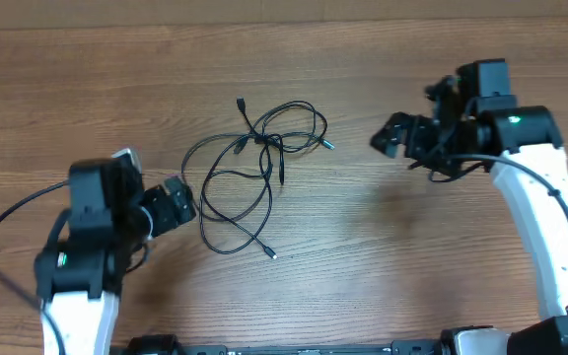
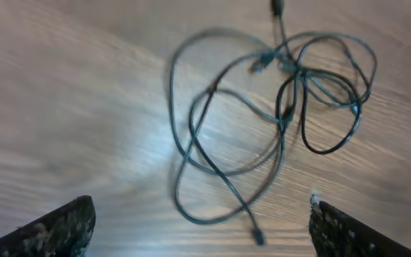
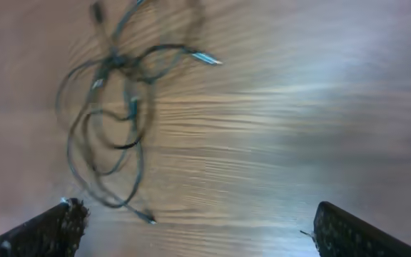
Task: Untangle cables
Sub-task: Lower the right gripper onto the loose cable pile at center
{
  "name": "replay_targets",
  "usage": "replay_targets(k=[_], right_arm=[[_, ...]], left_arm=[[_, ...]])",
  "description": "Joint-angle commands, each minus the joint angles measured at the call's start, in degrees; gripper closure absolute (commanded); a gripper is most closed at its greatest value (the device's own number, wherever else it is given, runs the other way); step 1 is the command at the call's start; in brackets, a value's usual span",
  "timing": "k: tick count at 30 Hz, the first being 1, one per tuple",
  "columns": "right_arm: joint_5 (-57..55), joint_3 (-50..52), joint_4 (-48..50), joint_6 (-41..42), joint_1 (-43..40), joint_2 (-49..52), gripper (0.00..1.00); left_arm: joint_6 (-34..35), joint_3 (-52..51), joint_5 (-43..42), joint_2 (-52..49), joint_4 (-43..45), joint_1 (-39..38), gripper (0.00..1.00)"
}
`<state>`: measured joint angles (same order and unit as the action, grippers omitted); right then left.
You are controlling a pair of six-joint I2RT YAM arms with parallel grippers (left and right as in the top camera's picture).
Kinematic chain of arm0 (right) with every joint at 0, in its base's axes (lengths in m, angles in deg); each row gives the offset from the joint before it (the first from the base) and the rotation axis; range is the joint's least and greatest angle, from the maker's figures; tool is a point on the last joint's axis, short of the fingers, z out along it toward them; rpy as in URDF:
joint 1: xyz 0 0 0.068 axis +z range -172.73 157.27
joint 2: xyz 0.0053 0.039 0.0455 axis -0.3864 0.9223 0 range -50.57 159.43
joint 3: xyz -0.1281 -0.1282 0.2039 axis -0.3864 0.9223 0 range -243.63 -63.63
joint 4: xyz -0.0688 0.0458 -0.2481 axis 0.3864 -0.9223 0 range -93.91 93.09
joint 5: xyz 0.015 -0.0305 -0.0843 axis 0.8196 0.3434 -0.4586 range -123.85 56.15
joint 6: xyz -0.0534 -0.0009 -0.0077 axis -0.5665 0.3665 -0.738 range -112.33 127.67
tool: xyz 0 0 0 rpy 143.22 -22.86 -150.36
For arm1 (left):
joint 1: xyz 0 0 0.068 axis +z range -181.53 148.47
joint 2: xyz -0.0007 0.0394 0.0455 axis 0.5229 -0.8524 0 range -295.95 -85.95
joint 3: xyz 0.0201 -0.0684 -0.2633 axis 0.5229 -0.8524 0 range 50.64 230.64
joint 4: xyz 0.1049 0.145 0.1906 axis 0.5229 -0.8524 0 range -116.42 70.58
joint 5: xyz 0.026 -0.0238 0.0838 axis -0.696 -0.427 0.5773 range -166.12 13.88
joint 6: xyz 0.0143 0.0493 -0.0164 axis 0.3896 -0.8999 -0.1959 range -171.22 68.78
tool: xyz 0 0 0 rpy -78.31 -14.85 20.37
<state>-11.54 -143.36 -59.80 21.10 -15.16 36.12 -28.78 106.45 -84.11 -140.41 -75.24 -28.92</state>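
Black thin cables (image 1: 254, 168) lie tangled in loose loops midway across your wooden desk (image 1: 383, 266). Your left claw (image 1: 183, 205) and right claw (image 1: 383, 138) flank them, both spread wide, clear of them.

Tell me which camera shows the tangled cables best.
Overhead: the cables show whole and sharp, every loop and plug end in frame. Left wrist shows them larger but slightly blurred, with the top plug at the frame edge. Right wrist shows them blurred and cut off at the top.
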Motion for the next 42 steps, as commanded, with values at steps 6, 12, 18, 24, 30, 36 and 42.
replay_targets(k=[6,12,18,24,30,36,42], right_arm=[[-0.61,-0.87,7.43,3.45,15.89,0.26,0.00],[-0.20,-0.85,15.76,8.02,23.12,8.33,0.00],[6.73,-0.85,27.61,9.16,28.96,19.80,0.00],[6.64,-0.85,31.95,10.03,32.30,22.95,0.00],[5.86,-0.87,34.77,12.55,32.54,24.63,0.00],[5.53,-0.87,36.76,16.11,32.54,24.68,0.00],[2.86,-0.87,42.18,22.88,32.54,25.40,0.00]], left_arm=[[-7.04,0.61,9.90,7.30,-3.45,-0.02,0.00],[-7.04,0.61,9.90,5.51,-3.56,-0.02,0.00],[-7.04,0.61,9.90,2.38,-3.56,-0.02,0.00],[-7.04,0.61,9.90,-1.22,-3.56,-0.02,0.00],[-7.04,0.61,11.04,-6.43,-2.69,0.00,0.00],[-15.32,2.05,11.37,-7.96,1.29,-0.02,0.00],[-25.64,18.08,10.19,-7.89,-12.28,-0.02,0.00]])
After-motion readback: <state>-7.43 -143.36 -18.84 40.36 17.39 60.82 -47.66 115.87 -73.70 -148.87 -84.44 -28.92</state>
